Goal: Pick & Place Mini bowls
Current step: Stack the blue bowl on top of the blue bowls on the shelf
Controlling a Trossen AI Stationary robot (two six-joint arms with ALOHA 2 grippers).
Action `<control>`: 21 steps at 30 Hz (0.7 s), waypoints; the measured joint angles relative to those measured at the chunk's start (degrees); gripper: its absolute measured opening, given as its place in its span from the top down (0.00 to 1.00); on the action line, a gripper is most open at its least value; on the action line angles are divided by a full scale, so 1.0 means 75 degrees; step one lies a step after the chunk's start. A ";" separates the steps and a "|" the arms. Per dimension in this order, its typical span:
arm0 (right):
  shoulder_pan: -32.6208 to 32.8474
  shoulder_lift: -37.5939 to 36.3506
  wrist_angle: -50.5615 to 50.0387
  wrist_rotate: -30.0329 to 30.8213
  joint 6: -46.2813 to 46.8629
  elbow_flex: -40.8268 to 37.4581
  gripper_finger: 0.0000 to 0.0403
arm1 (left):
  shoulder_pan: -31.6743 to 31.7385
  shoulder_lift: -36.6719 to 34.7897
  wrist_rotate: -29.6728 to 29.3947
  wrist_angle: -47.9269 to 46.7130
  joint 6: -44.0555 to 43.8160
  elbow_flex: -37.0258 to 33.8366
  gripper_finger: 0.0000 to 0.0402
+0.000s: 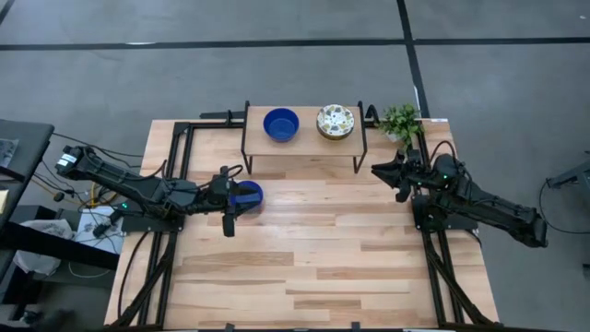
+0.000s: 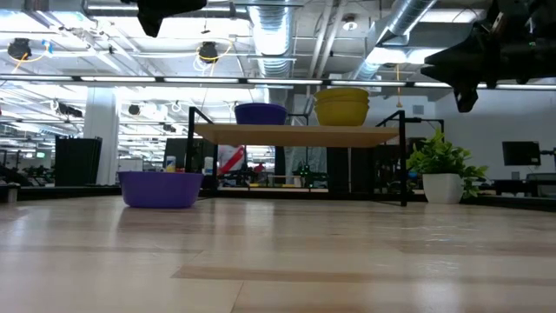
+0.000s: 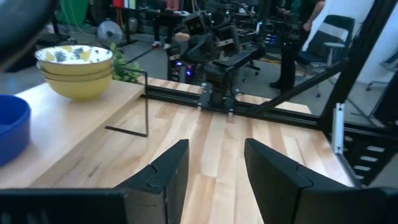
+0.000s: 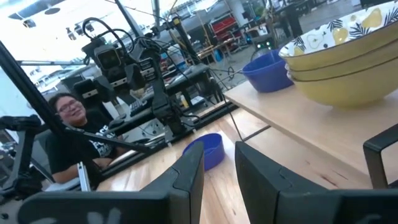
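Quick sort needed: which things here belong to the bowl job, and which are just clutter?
Job:
- blue bowl on table
- blue bowl on shelf
- stack of patterned bowls on shelf
- wooden shelf

Just there:
- potted plant
- person beyond the table

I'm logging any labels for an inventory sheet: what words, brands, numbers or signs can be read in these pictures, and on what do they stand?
None can be read.
Blue bowl on the table: no text.
Blue bowl on the shelf: no text.
Patterned bowls stacked on the shelf: only a printed pattern, no lettering.
Red and white sign behind the shelf: too blurred to read.
Person's dark shirt print: too blurred to read.
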 joint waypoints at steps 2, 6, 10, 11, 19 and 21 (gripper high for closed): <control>0.0000 0.0000 0.0000 0.0000 0.0000 0.0000 0.80 | 0.0000 0.0000 -0.0052 -0.0022 0.0245 0.0000 0.62; 0.0000 0.0000 0.0000 -0.0001 0.0000 0.0000 0.80 | -0.0003 0.0154 -0.0212 -0.0085 0.0583 0.0000 0.62; 0.0000 0.0000 0.0003 -0.0003 0.0000 0.0000 0.80 | 0.0000 0.0486 -0.0239 -0.0616 0.0593 0.0003 0.62; 0.0000 0.0000 0.0003 -0.0003 0.0000 0.0003 0.80 | 0.0000 0.0585 -0.0239 -0.0799 0.0585 0.0005 0.62; 0.0000 0.0000 0.0003 -0.0006 0.0000 0.0006 0.80 | 0.0104 0.1450 -0.0138 -0.3890 0.0443 0.1356 0.62; 0.0000 0.0000 0.0003 -0.0010 0.0000 0.0006 0.80 | 0.0269 0.1639 0.0159 -0.4574 0.0398 0.1743 0.62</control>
